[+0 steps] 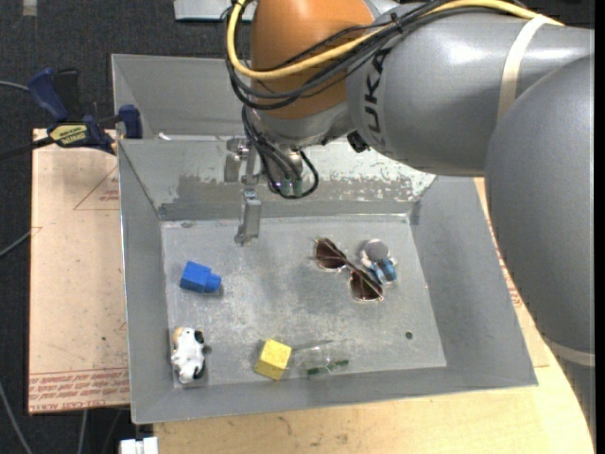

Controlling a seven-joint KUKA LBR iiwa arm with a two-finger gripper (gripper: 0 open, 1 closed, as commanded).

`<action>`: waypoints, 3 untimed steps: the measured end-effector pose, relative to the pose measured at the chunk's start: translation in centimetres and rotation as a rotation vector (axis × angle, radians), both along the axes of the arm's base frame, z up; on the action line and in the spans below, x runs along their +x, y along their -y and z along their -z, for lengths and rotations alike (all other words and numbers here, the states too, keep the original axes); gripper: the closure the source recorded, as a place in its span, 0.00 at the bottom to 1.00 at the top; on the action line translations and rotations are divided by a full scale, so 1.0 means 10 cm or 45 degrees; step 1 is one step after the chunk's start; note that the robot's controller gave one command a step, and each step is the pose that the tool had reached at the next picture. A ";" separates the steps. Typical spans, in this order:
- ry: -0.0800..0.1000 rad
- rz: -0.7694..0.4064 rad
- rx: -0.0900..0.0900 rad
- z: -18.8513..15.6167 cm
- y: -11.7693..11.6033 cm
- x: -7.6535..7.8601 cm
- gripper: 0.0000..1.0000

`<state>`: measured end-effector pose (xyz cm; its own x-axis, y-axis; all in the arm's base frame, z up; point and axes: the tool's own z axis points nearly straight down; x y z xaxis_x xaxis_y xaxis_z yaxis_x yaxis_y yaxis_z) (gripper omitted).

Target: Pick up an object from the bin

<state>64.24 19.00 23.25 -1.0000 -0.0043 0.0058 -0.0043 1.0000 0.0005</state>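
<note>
My gripper (247, 231) hangs over the back left part of the bin floor, close to the back wall, with bare metal under it. The nearest thing is a small blue block (199, 278), lying to its front left. A pair of brown-lensed sunglasses (354, 269) lies folded to the gripper's right, in the middle right of the bin. A yellow cube (273, 358) rests near the front edge.
A black-and-white toy cow (188, 354) lies in the front left corner. A small clear and green item (326, 364) sits just right of the yellow cube. The arm and its orange cover reach in from the upper right and overhang the back wall.
</note>
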 end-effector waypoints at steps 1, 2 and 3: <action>0.010 0.004 0.002 -0.06 0.01 0.01 0.00; 0.013 0.038 0.003 0.70 -0.12 -0.18 0.00; -0.002 0.177 -0.003 0.96 -0.17 -0.39 0.00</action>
<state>60.34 20.65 13.66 -0.9909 0.1342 0.0072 0.1342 0.9910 -0.0020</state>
